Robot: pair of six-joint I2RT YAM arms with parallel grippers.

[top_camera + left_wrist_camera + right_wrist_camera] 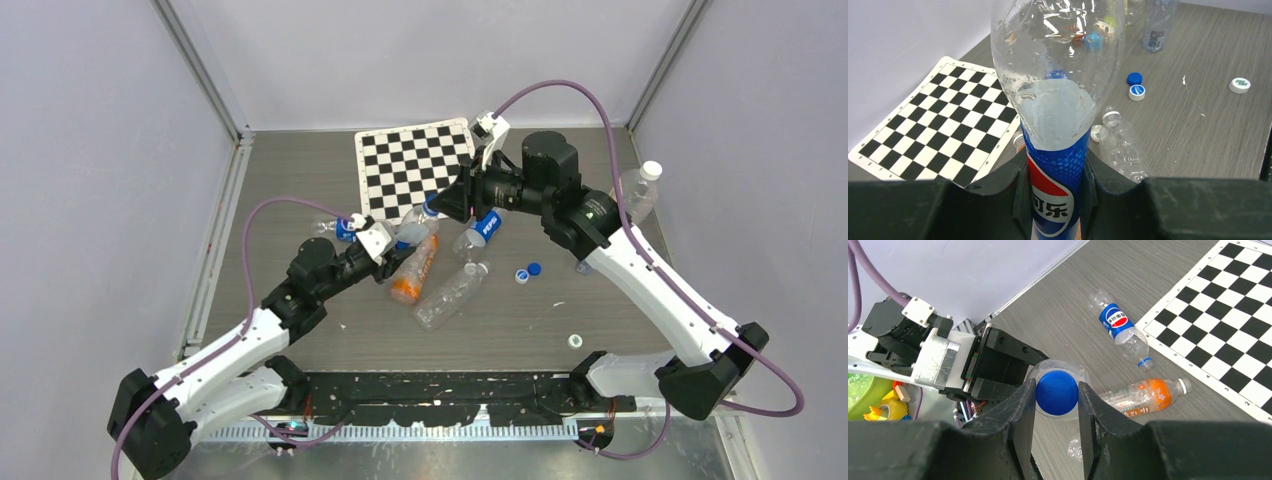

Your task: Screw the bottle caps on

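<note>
Both clamped: left hand (1055, 172) on bottle (1055, 95), right hand (1057, 388) on cap (1057, 394).

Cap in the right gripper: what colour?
Blue cap; right wrist view shows it best.

A blue cap (1057, 392) is pinched between the fingers of the right gripper (1057, 386), its flat top facing the gripper's palm, right at the mouth of a clear bottle (1058, 75). A second blue cap (534, 268) lies loose on the table (500, 330), touching or just beside a blue-and-white cap (521, 276). A white cap (575, 340) with a green mark lies alone, well apart, nearer the front.
</note>
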